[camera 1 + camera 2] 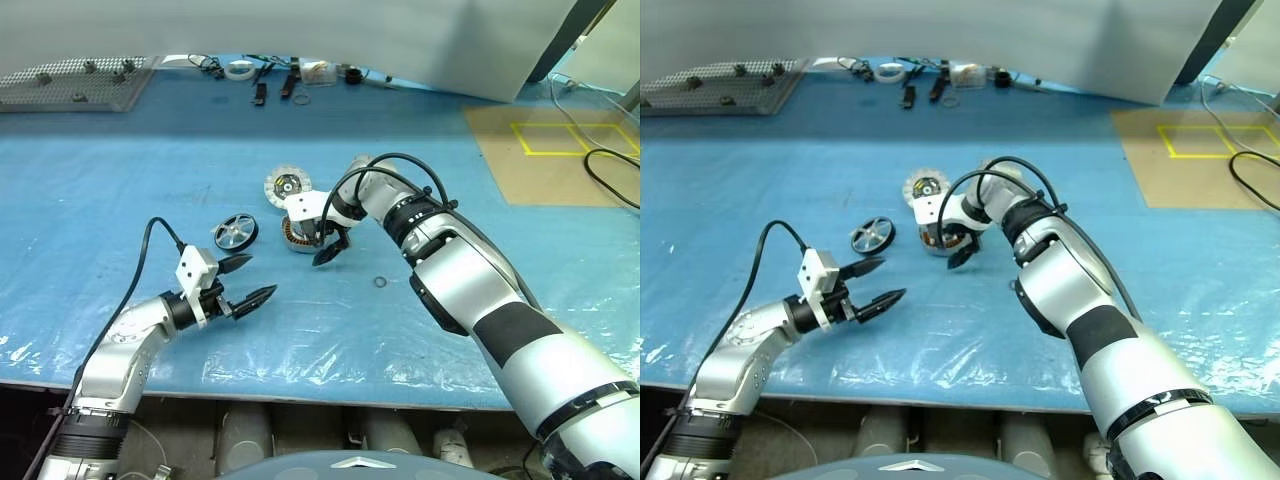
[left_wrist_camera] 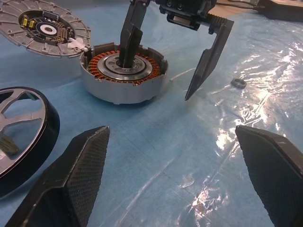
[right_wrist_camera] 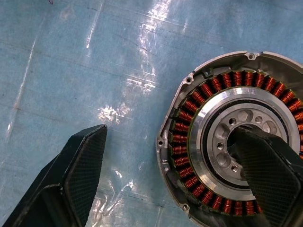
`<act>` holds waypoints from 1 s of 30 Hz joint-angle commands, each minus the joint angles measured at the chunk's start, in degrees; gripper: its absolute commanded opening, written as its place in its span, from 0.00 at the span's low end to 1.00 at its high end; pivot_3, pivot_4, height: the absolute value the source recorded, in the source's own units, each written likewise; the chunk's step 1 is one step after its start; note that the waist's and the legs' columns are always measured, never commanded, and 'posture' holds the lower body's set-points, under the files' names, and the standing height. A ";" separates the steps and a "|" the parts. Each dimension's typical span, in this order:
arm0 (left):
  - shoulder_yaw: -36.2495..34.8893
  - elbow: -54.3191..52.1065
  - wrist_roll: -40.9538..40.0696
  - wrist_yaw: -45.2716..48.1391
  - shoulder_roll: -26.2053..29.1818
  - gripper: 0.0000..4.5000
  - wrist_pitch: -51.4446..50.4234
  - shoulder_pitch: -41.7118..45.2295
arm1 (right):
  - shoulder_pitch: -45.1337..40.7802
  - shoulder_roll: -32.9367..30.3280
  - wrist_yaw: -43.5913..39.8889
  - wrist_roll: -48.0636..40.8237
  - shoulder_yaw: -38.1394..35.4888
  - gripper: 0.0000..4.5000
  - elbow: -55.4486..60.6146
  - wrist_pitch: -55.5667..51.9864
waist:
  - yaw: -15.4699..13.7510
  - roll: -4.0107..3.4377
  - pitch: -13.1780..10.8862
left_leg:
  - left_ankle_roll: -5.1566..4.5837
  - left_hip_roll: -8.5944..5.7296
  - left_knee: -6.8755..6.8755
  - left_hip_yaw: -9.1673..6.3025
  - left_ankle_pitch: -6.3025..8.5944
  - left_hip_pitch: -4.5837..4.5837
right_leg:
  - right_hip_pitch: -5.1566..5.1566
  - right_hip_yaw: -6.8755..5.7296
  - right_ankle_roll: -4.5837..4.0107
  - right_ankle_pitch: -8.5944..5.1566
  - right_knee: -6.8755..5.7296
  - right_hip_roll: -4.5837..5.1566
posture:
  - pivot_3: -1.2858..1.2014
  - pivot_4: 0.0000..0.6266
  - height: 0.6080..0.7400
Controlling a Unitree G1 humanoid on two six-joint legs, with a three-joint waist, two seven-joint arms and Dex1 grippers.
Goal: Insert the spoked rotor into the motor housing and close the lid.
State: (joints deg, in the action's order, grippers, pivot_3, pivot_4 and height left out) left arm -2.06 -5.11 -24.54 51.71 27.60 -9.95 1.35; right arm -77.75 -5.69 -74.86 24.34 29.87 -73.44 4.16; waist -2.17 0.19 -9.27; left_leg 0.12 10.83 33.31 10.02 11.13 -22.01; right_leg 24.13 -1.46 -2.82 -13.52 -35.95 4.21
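My right tool is spread wide, holding nothing, one finger dipped into the motor housing, the other outside its wall. My left tool gapes empty near the spoked rotor. The lid lies beside the housing on the surface. Nothing is inserted or closed yet.

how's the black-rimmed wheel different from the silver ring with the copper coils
The wheel is flat and thin with a black rim and open silvery spokes; the ring stands taller, silver-walled, packed with copper coils. The wheel lies alone; the ring has a right gripper finger reaching into its centre, the other outside its wall. Both are round and lie on the blue table.
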 commanded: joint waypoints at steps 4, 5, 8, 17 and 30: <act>-1.59 -0.41 0.42 0.86 0.44 1.00 3.80 -3.78 | -0.59 0.59 0.10 0.57 -0.55 0.73 -0.12 -0.30 | -0.06 0.00 0.00 | 0.01 0.01 0.00 0.01 0.00 0.01 | 0.00 0.01 0.00 0.00 -0.01 0.00 | 0.52 0.24 1.00; -2.25 -1.10 0.09 0.59 0.64 1.00 3.71 -4.71 | -0.48 0.62 0.25 0.62 -0.54 0.66 -0.07 -0.24 | -0.06 0.00 0.00 | 0.01 0.01 0.00 0.01 0.00 0.00 | 0.00 0.01 0.00 0.00 0.00 0.00 | 0.52 0.24 1.00; -3.76 -3.83 -1.00 0.43 1.56 1.00 3.15 -7.77 | -0.26 0.67 -0.19 0.47 -0.78 0.45 0.00 -0.14 | 0.12 0.03 0.02 | 0.00 0.02 -0.01 0.03 0.00 0.00 | -0.01 0.01 0.00 0.00 0.05 0.00 | 0.52 0.24 1.00; -7.12 -13.06 -3.83 -2.39 1.87 1.00 0.86 -14.39 | 0.22 0.62 -1.75 0.42 -0.82 0.44 1.17 0.16 | 0.08 0.00 0.00 | 0.21 0.06 -0.02 0.06 0.12 0.09 | -0.06 0.02 -0.01 0.00 0.04 -0.01 | 0.52 0.24 1.00; -7.36 -13.89 -3.79 -2.28 1.73 1.00 1.43 -19.82 | 12.08 -5.15 -17.64 -5.69 3.90 0.44 33.42 -18.23 | -0.07 0.02 0.01 | 0.01 0.07 -0.07 0.08 0.01 0.11 | -0.09 0.03 -0.01 0.00 0.10 -0.04 | 0.52 0.24 1.00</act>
State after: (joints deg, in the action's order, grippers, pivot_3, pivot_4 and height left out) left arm -8.71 -18.55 -27.99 48.74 29.27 -9.90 -18.21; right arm -66.87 -10.29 -88.11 21.54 31.58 -45.83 -9.23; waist -2.24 0.21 -9.26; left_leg 0.13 10.90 33.23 10.10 11.14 -21.90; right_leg 24.03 -1.43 -2.83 -13.53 -35.82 4.17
